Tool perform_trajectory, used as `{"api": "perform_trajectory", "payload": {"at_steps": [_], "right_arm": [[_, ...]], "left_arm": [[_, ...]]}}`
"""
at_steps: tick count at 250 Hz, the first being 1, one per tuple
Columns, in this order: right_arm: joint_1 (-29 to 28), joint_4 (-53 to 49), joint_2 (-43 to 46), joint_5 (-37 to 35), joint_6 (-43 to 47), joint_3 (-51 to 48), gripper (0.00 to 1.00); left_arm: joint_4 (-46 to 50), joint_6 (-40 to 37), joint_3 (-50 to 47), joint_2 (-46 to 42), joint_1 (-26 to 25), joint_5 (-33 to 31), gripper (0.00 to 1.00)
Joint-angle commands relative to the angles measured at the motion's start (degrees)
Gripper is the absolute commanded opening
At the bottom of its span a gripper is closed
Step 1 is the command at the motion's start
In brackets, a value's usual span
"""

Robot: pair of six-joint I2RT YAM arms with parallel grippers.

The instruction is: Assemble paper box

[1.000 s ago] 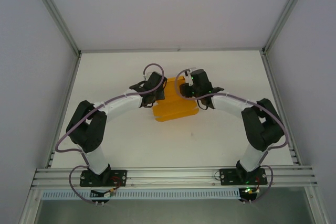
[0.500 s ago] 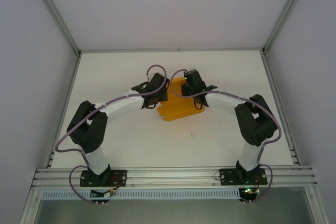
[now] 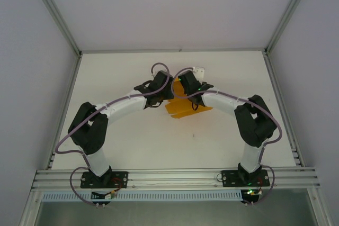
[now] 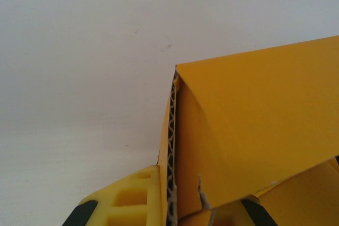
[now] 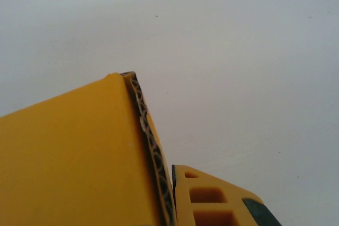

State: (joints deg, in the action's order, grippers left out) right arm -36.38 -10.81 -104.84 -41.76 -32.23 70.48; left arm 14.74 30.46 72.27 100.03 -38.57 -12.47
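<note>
Paper box [image 3: 189,108] sits partly folded at mid-table [image 3: 132,141], between my two arms. Left gripper [image 4: 172,207] is clamped tight on the card's far left edge. Right gripper [image 5: 165,205] is likewise pinched closed on its far right edge.

The paper box [image 3: 189,108] sat on the worktop [image 3: 132,141], just behind its middle, between the two arms. The left jaws were at the box's left edge and the right jaws at its far right corner. Both arms reached in from the near edge.
</note>
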Motion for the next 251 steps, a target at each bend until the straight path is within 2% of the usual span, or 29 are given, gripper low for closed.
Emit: {"api": "perform_trajectory", "payload": {"at_steps": [1,30,71,90,106,128,151,187,214,251], "right_arm": [[5.67,-8.81,-4.22,-20.68,-10.19,1.44,0.09],[5.96,-21.95,-6.75,-24.34,-19.96,6.85,0.06],[5.96,-17.40,-6.04,-22.41,-17.72,4.78,0.06],[5.86,-8.83,-4.13,-20.50,-13.01,0.94,0.09],[5.84,4.20,-1.53,-15.23,-5.94,-4.47,0.20],[5.88,20.20,2.20,-6.03,1.20,-11.89,0.26],[5.88,28.76,5.55,3.12,5.13,-16.58,0.33],[5.79,33.51,11.49,18.63,8.96,-21.62,0.46],[5.75,35.53,17.10,32.97,12.88,-25.38,0.66],[5.77,30.50,24.23,39.58,14.77,-27.47,0.89]], "left_arm": [[9.25,5.11,0.08,-1.99,1.34,-6.89,0.00],[9.12,5.55,0.13,-1.70,1.25,-6.59,0.00],[10.47,6.01,1.71,0.23,1.21,-7.18,0.00],[10.55,6.10,2.15,0.91,1.14,-7.01,0.00],[10.28,6.19,2.41,1.39,1.17,-6.87,0.00],[10.04,5.89,2.78,2.05,1.20,-6.91,0.00],[9.31,5.22,2.90,2.52,1.19,-7.08,0.00],[7.85,4.42,2.44,2.53,1.14,-8.20,0.00],[6.99,2.72,2.70,2.66,1.15,-8.59,0.00],[5.90,-0.50,2.66,2.40,1.21,-9.06,0.00]]}}
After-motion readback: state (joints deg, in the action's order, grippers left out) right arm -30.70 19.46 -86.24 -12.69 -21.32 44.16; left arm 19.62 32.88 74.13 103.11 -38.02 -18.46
